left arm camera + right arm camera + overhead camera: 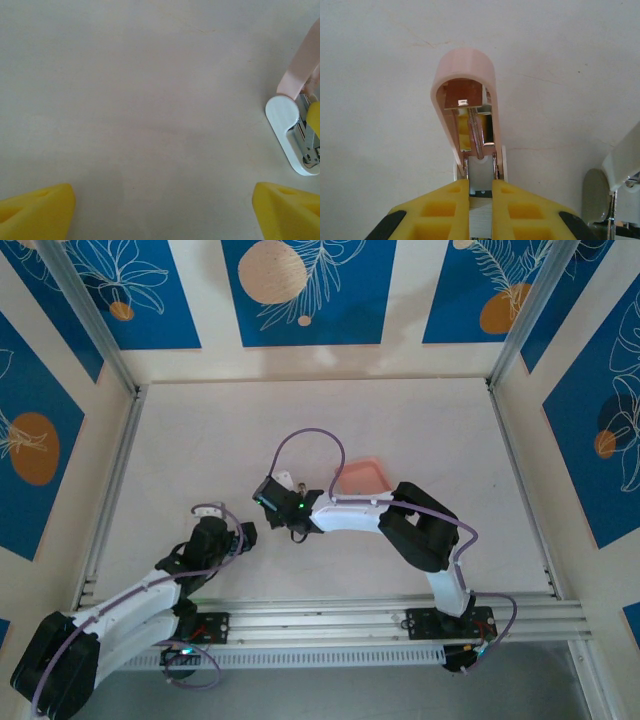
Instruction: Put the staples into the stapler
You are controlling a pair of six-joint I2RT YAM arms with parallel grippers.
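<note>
— Where are the edges, and how much room is there?

— The table (220, 430) has a metal rail (108, 480) down its left side, another down the right, and a front rail (380, 618) by the arm bases. Patterned walls (300, 290) stand behind. The far half and the left side lie bare. The middle is tighter. The salmon-pink tray (360, 476) sits just beyond the right arm (350, 512). In the right wrist view a white-and-grey object (594, 192) lies close on the fingers' right.

— And the other arm?

— The left gripper (162, 196) hangs over bare table with its yellow fingers spread wide and nothing between them. The stapler (282, 112) lies at the right edge of its view.

— How does that one lie?

— Near the table's middle, left of the tray. Its pink lid stands raised, with the spring and loading channel exposed. Its long axis runs straight away from the right gripper (480, 184), rounded nose at the far end.

— And what goes into it?

— The staples (480, 220), a pale ridged strip, are clamped between the right fingers, which press together on them. The strip lies in line with the channel, just at its near end.
</note>
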